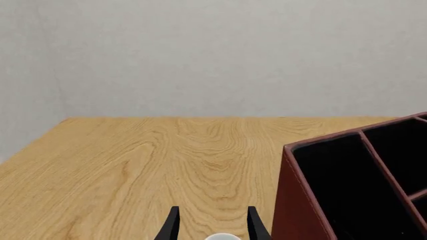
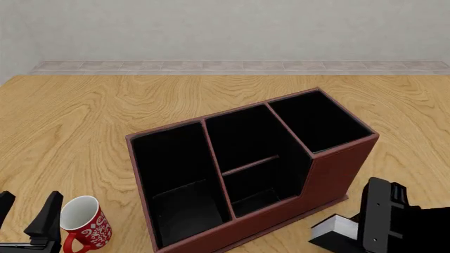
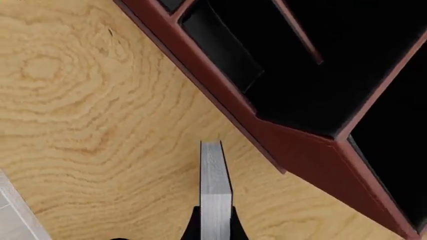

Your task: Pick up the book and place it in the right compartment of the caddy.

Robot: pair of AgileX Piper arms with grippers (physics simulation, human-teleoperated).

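Observation:
The book (image 2: 333, 227), black with white page edges, is held on edge just off the front right corner of the caddy (image 2: 330, 174). My right gripper (image 2: 346, 231) is shut on it. In the right wrist view the page edges of the book (image 3: 215, 185) stick out past the gripper (image 3: 215, 229), above the wood beside the caddy's red-brown front wall (image 3: 300, 150). The right compartment (image 2: 320, 121) is the tall narrow black-lined end section, and nothing shows inside it. My left gripper (image 2: 27, 211) is open at the near left, away from the book.
A red-and-white patterned mug (image 2: 84, 224) stands by the left gripper's fingers, and its white rim (image 1: 222, 236) shows low between them. The caddy's left end (image 1: 300, 200) rises close beside the left gripper (image 1: 213, 225). The table's far edge (image 2: 239, 74) meets a grey wall.

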